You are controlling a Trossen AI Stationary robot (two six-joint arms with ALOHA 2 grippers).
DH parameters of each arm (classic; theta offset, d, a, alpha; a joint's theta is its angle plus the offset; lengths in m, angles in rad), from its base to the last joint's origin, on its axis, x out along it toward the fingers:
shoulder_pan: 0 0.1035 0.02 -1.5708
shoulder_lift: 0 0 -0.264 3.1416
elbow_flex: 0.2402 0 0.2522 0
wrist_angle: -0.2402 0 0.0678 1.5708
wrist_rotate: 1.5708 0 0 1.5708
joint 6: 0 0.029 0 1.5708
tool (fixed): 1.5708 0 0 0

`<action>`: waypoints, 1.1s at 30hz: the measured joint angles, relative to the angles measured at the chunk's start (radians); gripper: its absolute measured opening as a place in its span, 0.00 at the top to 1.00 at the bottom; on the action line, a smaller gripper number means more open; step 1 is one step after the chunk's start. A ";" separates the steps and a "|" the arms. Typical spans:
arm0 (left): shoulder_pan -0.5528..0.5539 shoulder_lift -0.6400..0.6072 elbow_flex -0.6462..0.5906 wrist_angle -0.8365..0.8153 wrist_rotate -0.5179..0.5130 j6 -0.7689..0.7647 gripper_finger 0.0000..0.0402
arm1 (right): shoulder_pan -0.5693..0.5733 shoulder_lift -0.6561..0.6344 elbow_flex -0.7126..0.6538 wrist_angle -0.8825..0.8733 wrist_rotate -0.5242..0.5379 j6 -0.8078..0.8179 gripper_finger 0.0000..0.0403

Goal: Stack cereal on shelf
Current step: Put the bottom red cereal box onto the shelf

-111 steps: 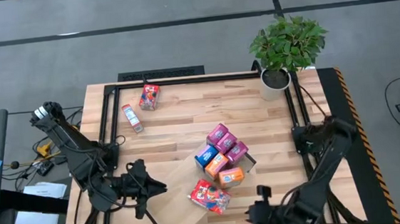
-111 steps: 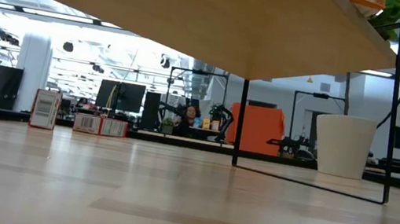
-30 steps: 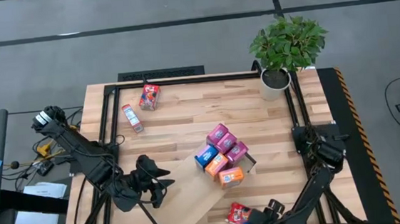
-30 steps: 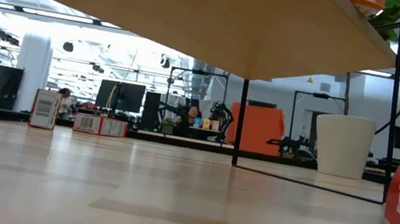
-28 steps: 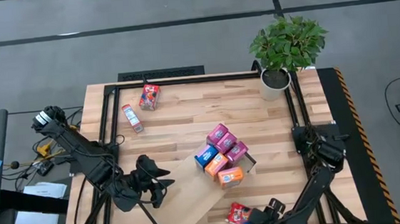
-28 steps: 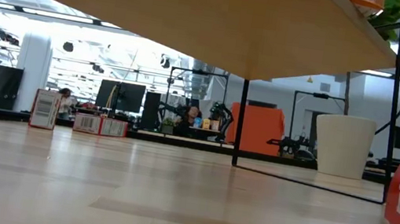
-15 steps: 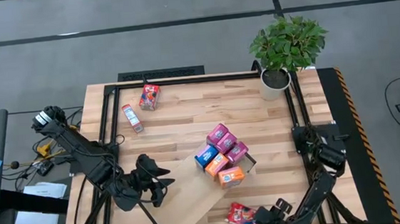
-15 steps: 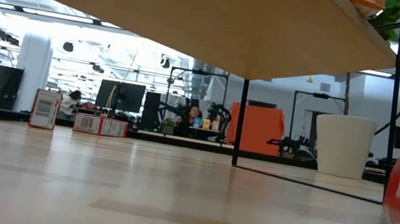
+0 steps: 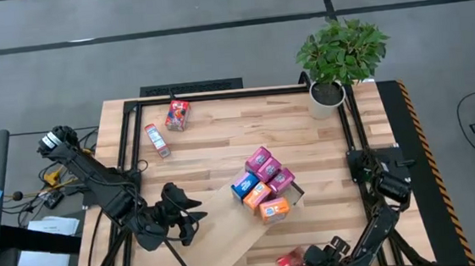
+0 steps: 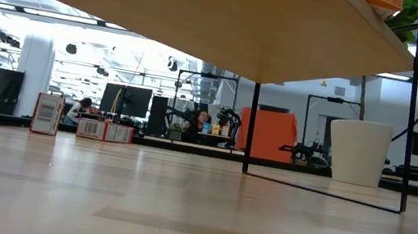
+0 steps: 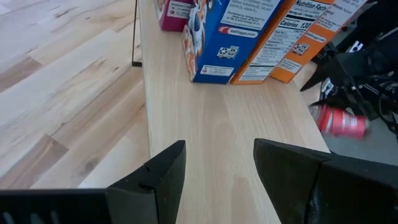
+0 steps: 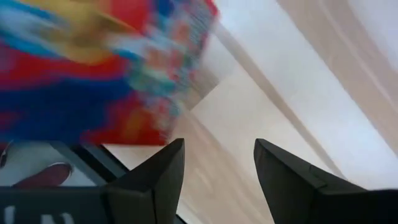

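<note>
Cereal (image 9: 264,184) is clustered on the shelf (image 9: 229,236); one red box (image 9: 290,264) lies at the near table edge beside the right gripper (image 9: 314,261), jaws apart. Regrasping is needed; left gripper (image 9: 184,215) waits parted.

I work in a robotics lab: behind my bench (image 10: 178,212) at frame center stand monitors (image 10: 124,101), more robot arms (image 10: 229,122) and bright ceiling lights (image 10: 81,27).

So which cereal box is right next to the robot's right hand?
The red cereal box at the table's near edge, beside the right gripper. The other boxes sit clustered on the shelf or far off by the table's back-left corner.
</note>
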 joint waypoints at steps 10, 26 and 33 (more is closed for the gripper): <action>0.000 0.000 0.000 0.000 -0.008 0.013 0.56 | -0.003 -0.021 0.000 0.047 0.087 -0.075 0.46; 0.014 0.000 0.000 -0.038 -0.004 0.006 0.56 | -0.125 -0.019 0.187 0.443 0.101 -0.899 0.45; 0.014 0.000 0.000 -0.064 0.004 0.006 0.56 | -0.168 -0.011 0.187 0.409 0.017 -0.899 0.30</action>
